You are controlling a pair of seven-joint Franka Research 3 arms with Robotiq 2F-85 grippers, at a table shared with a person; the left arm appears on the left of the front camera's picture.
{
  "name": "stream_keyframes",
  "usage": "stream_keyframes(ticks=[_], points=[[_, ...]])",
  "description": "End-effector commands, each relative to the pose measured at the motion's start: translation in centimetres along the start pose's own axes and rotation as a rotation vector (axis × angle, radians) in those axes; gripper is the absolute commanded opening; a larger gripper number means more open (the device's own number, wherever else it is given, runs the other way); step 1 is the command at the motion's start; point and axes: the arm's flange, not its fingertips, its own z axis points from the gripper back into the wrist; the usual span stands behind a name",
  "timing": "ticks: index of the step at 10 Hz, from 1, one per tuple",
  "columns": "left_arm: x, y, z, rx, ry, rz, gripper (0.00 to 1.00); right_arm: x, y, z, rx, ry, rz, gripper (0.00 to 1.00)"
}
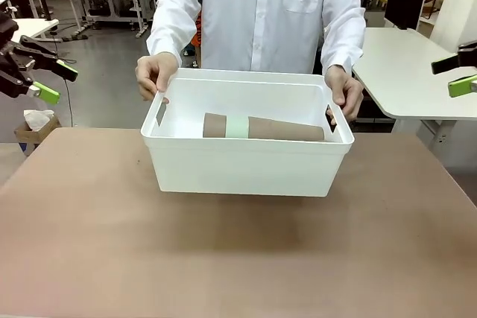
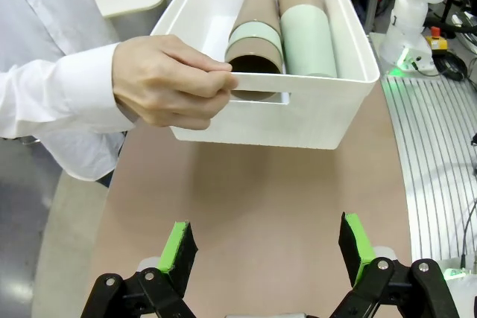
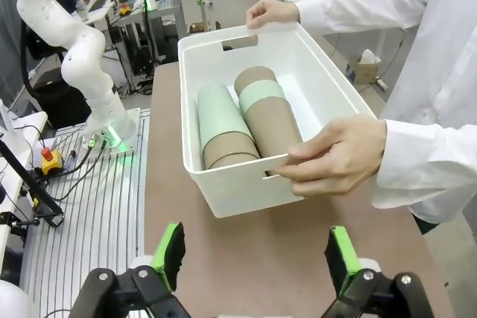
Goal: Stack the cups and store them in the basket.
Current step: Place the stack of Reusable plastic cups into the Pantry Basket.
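Tan-brown cups (image 1: pixel 262 127) lengthwise in basket (image 1: pixel 246 165)

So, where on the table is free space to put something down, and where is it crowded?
The table is bare on the near side of the basket and to both its sides. The far edge is crowded: a person's hands grip the basket's ends. Inside, two stacks of cups lie side by side; bare floor remains beside them.

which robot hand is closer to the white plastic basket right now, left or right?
Roughly a tie; I cannot pick one. The left hand hangs open off the white rectangular plastic basket's left end, the right hand open off its right end. Both are raised, well clear of it.
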Motion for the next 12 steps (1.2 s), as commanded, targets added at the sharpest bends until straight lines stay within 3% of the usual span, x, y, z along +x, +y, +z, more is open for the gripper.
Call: stream_keyframes(ticks=[1,12], points=[[0.26,-0.12,0.02,-0.002,0.000,0.010,1.00,0.27,0.11,0.00,0.004,-0.013,-0.009,1.00],[0.26,-0.12,0.02,-0.002,0.000,0.010,1.00,0.27,0.11,0.00,0.004,-0.013,-0.009,1.00]])
